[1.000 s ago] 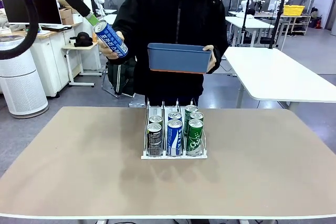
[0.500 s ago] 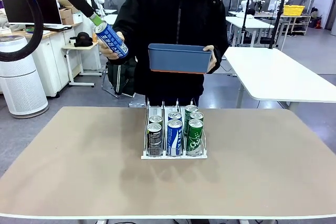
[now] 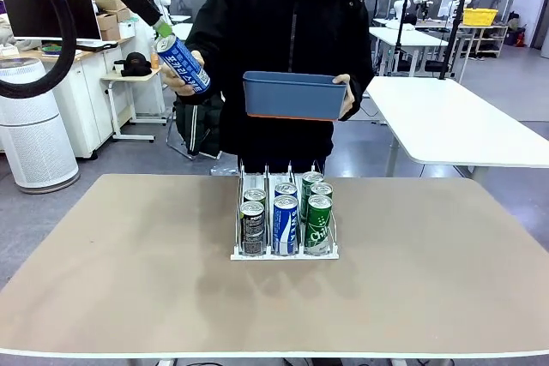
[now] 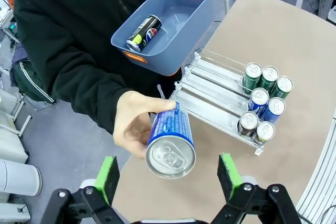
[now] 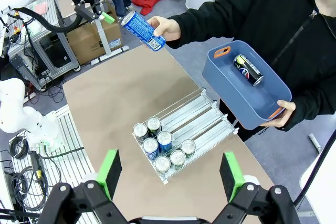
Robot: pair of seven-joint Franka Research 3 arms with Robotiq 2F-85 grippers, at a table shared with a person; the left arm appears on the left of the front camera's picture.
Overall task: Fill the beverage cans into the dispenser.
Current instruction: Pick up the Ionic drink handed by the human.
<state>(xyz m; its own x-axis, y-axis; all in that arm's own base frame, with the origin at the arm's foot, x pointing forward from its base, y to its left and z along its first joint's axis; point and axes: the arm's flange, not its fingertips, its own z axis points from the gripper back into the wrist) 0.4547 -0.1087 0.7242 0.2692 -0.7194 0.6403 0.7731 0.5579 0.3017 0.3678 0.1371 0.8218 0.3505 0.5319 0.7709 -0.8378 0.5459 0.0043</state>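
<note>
Left gripper [image 4: 168,176] spread wide, pads [image 4: 107,177] flanking top of blue can [image 4: 169,140], clear of it. Can clasped in person's hand [image 4: 134,129], fingers wrapped round. Right gripper [image 5: 168,174] wide too, empty, above dispenser [image 5: 202,116] with seven cans [image 5: 164,140].

The left tool [image 4: 168,176] is built from black links fastened with silver screws [image 4: 272,188], and its two fingers [image 4: 107,178] are faced with green pads [image 4: 228,174]. The right tool [image 5: 170,174] is made alike. A thick black cable [image 3: 58,23] is looped behind the left tool. The person [image 3: 283,6] is dressed in a black zipped jacket [image 3: 257,83] with long sleeves.
</note>
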